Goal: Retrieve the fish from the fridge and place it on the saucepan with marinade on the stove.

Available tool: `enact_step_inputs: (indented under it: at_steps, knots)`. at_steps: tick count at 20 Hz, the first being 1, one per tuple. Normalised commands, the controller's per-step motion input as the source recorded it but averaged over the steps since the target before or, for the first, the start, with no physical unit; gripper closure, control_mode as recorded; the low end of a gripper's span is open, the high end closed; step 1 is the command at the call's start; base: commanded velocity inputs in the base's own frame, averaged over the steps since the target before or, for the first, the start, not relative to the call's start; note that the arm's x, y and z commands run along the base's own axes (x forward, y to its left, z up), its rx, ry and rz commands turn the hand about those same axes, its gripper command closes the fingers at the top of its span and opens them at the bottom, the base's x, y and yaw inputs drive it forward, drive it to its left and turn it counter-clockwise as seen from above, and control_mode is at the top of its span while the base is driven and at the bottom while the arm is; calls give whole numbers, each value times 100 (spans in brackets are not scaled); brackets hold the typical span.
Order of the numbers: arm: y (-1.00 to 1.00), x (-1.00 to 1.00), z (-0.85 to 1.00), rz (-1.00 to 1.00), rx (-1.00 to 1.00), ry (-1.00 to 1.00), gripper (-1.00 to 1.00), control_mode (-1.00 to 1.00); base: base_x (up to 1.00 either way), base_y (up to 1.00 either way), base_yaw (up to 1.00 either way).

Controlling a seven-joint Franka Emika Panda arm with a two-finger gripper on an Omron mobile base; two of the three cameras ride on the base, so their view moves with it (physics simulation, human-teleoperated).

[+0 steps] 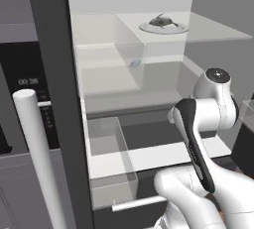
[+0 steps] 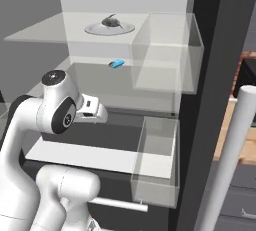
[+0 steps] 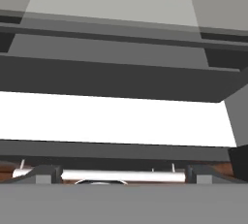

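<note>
Fish (image 1: 161,21) lay on a round white plate (image 1: 174,28) on the upper glass shelf (image 1: 218,32) of the open fridge (image 1: 52,74) in the left base view, well above the folded arm. It looked small, flat and dark, probably light and fairly stiff, perhaps slick, so a pinch across the narrow middle of the body seemed the safest hold. A tiny blue object (image 1: 135,63) sat on the shelf below.

From the right base view, the fish (image 2: 112,22) sat on the plate (image 2: 125,29) high on the same shelf, the blue object (image 2: 117,63) lower down, and the arm's wrist hung near the drawer level.

Through the hand view, the white floor of the fridge and a silver bar handle (image 3: 121,175) faced the camera; whether the tool was open or closed could not be told, and nothing was seen in it.
</note>
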Motion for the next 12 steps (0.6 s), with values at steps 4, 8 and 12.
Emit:
enact_step_inputs:
  at_steps: [4, 8, 12]
  knots:
    - [0, 0, 0, 0, 0, 0, -100, 100, 31, -2, 0]
    - [0, 0, 0, 0, 0, 0, -100, 100, 33, -1, 0]
    - [0, 0, 0, 0, 0, 0, -100, 100, 39, -1, 0]
